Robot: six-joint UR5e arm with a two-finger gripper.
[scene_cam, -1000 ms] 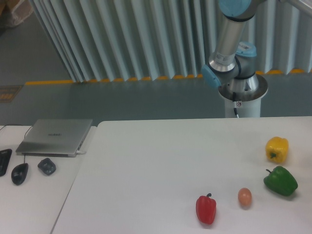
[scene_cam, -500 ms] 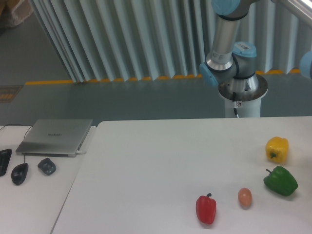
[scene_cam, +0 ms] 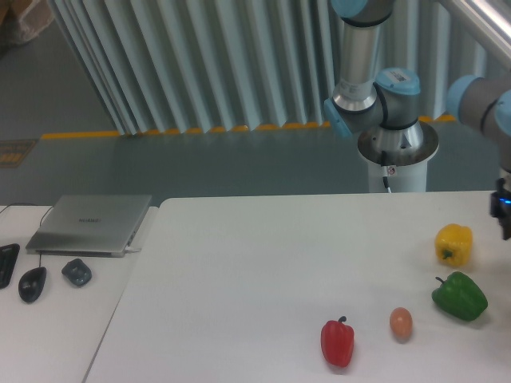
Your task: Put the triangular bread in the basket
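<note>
Here's how my table [scene_cam: 263, 263] is laid out right now. Near the front edge there's a pepper [scene_cam: 338, 343], with an egg [scene_cam: 401, 322] just to its right. Further right and a bit back sits a second pepper [scene_cam: 459, 296], and a third one [scene_cam: 453, 243] is right behind that. On the side desk to the left I've got a laptop [scene_cam: 90, 224], with two mice [scene_cam: 32, 283] in front of it. The arm's base [scene_cam: 397, 152] stands behind the table.
</note>
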